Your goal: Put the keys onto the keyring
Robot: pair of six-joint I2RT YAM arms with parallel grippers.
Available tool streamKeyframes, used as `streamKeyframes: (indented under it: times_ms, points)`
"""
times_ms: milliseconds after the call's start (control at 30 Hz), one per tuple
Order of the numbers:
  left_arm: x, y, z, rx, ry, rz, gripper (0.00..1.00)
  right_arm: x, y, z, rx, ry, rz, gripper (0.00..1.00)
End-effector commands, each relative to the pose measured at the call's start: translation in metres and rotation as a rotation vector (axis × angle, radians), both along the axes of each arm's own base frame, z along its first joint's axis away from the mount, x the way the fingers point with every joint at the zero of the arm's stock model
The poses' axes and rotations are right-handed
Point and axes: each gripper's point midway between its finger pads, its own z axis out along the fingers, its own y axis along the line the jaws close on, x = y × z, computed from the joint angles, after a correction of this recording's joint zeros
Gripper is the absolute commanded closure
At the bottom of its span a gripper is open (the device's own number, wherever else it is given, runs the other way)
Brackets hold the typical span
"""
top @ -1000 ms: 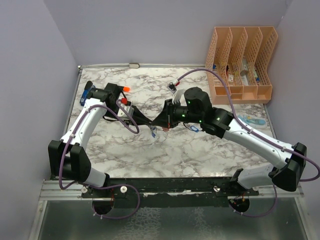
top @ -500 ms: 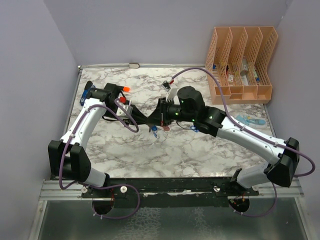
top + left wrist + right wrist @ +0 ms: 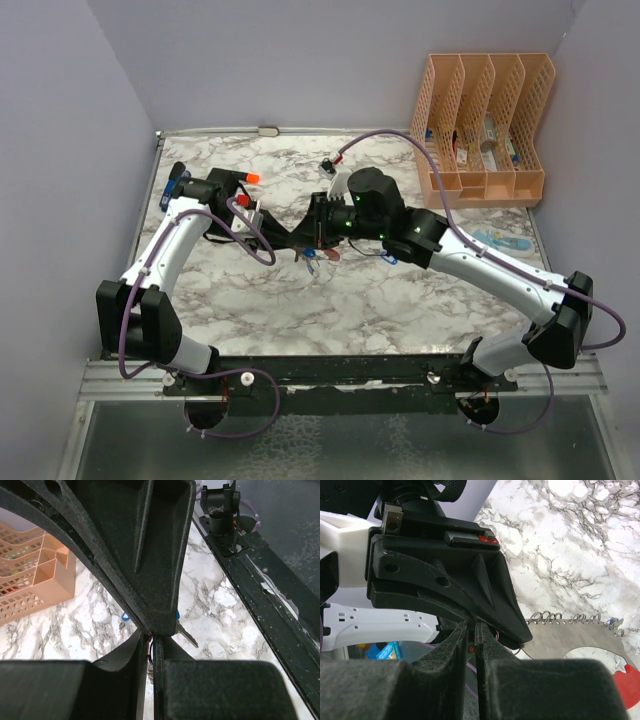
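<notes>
My left gripper [image 3: 300,245] and right gripper [image 3: 318,233] meet tip to tip over the middle of the marble table. The keyring's grey flat band [image 3: 570,637] with wire loops and its red loop [image 3: 626,682] hang just under the right fingers. The left gripper [image 3: 151,642] is shut on a thin wire ring of it. The right gripper [image 3: 471,630] is nearly shut with something small and red between its pads. A blue-headed key with a silver blade [image 3: 186,635] sticks out at the right gripper's tip and also shows in the top view [image 3: 318,256]. Another small blue piece [image 3: 390,257] lies on the table beside the right arm.
A peach file organizer [image 3: 485,130] stands at the back right. An orange-capped marker [image 3: 250,177] and a dark-blue item [image 3: 175,185] lie at the back left. A pale-blue flat item [image 3: 500,242] lies at the right, by the right forearm.
My right gripper has moved left and closed in on the left gripper's tip. The left arm has stayed where it was.
</notes>
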Motion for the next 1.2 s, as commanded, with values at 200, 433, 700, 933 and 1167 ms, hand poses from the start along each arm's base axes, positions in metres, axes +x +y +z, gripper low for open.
streamKeyframes:
  times_ms: [200, 433, 700, 933, 1167]
  points:
    - [-0.002, -0.014, 0.039, -0.167, -0.023, -0.035, 1.0, -0.005, -0.005, 0.055, 0.104, -0.071, -0.036, 0.82]
    - [-0.004, -0.018, 0.049, -0.179, -0.063, -0.054, 1.0, -0.006, -0.017, 0.058, 0.071, -0.066, -0.067, 0.78]
    - [-0.002, -0.02, 0.045, -0.177, -0.056, -0.055, 1.0, -0.007, -0.025, 0.045, -0.015, -0.043, -0.074, 0.79]
    - [0.0, -0.02, 0.044, -0.178, -0.057, -0.054, 1.0, 0.001, -0.043, 0.04, -0.087, -0.095, -0.14, 0.79]
    - [0.0, -0.021, 0.045, -0.175, -0.049, -0.059, 1.0, 0.033, -0.083, 0.021, -0.258, -0.378, -0.247, 0.78]
